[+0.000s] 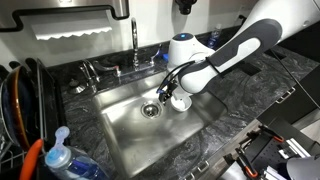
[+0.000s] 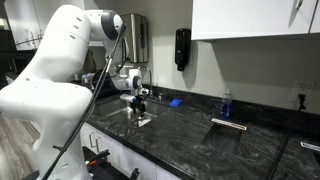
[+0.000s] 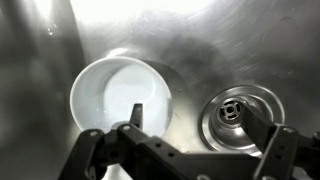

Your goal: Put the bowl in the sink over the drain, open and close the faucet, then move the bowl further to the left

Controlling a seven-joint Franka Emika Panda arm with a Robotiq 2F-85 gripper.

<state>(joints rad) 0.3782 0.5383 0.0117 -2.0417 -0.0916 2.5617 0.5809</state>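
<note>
In the wrist view the small white bowl (image 3: 115, 92) stands upright on the steel floor of the sink (image 3: 230, 40), just beside the round drain (image 3: 235, 110) and not over it. My gripper (image 3: 200, 120) is open. One finger is inside the bowl near its rim and the other hangs over the drain. In an exterior view the gripper (image 1: 172, 93) is low in the sink (image 1: 120, 130), with the bowl (image 1: 181, 102) next to the drain (image 1: 150, 110). The chrome faucet (image 1: 135, 45) stands behind the basin. In an exterior view my gripper (image 2: 138, 100) is down in the sink.
A dish rack with plates (image 1: 20, 100) stands beside the sink. A blue-capped clear bottle (image 1: 58, 152) is at the near corner. Dark stone countertop (image 1: 250, 95) surrounds the basin. A blue sponge-like object (image 2: 176, 102) and a bottle (image 2: 225, 104) sit on the counter.
</note>
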